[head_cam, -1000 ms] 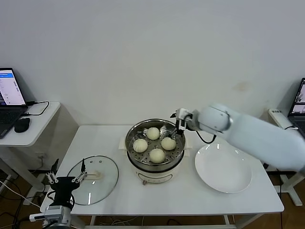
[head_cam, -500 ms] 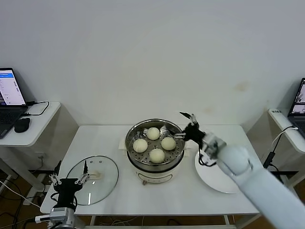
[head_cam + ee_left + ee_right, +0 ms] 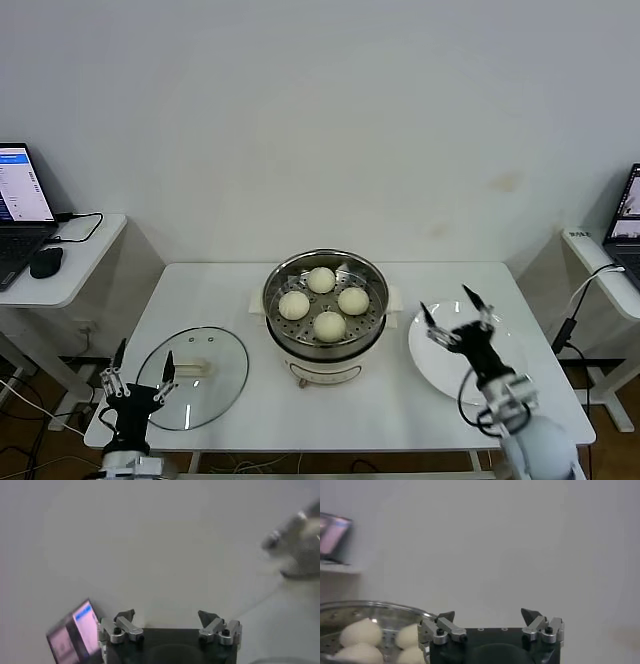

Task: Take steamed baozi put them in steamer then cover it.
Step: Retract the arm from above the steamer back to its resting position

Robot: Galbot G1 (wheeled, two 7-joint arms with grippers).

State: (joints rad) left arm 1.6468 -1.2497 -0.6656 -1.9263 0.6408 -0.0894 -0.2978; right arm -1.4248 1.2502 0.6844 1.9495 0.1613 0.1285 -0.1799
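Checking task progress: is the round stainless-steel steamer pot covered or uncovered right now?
Uncovered. The round stainless-steel steamer pot stands open with four cream-white buns visible inside, and the clear glass lid lies flat on the white table beside it.

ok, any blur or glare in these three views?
Head view: sharp except for the blurred right arm, with light streaks glinting on the glass lid and shine on the steamer rim. Left wrist view: laptop and the steamer at the frame edge are soft and smeared. Right wrist view: buns look soft, gripper body crisp.
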